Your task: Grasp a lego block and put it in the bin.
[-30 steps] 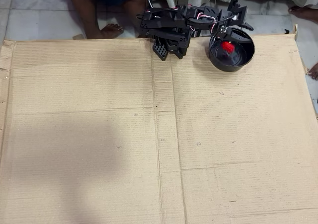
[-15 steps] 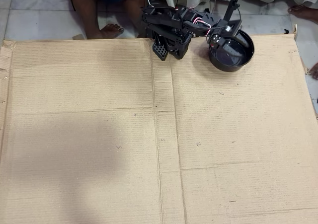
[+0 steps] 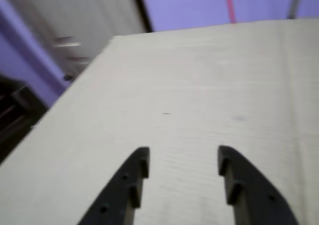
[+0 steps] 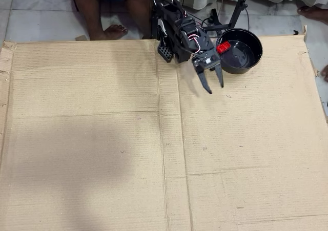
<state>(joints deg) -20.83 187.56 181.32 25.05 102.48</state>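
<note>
The red lego block [image 4: 223, 47] lies inside the black bowl [image 4: 245, 62], close to its left rim, at the top right of the overhead view. My gripper [image 4: 216, 88] is open and empty, just below and left of the bowl, over the cardboard. In the wrist view the gripper [image 3: 183, 155] shows two black fingers [image 3: 127, 185] spread apart with only bare cardboard between them. Neither the block nor the bowl shows in the wrist view.
A large cardboard sheet [image 4: 102, 139] covers the work area; its edges run along the top and right. A person's bare foot [image 4: 115, 31] is just beyond the top edge, and another foot [image 4: 312, 8] at the top right. A black stand pole [image 4: 238, 5] rises behind the bowl.
</note>
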